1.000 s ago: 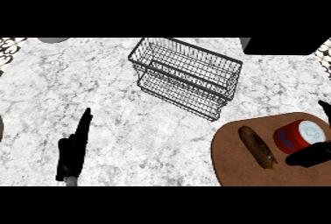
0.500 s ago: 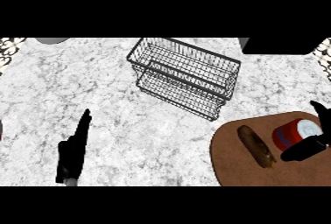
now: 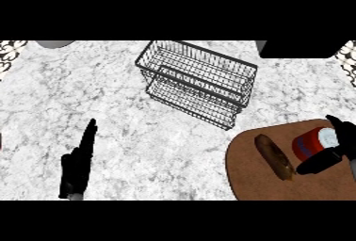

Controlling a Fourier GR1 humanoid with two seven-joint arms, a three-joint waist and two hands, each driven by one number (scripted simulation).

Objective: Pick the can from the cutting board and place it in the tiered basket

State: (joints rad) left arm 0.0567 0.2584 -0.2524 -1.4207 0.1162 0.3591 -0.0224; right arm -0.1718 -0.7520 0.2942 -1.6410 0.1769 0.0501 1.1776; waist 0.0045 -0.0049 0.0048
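The can, red with a blue band and a white end, lies tilted on the round brown cutting board at the lower right. My right hand comes in from the right edge. Its thumb is at the can's near side and its fingers arch over the far side, but the hand is still open round the can. The black wire tiered basket stands at the upper middle, apart from the board. At the lower left my left hand rests open, fingers straight and pointing up.
A brown elongated loaf lies on the board just left of the can. A dark block sits at the top right and a grey round object at the top left. Marble counter stretches between the hands.
My right hand has moved in from the right, its thumb and fingers still open round the can, which has stayed in place. The left hand has stayed still.
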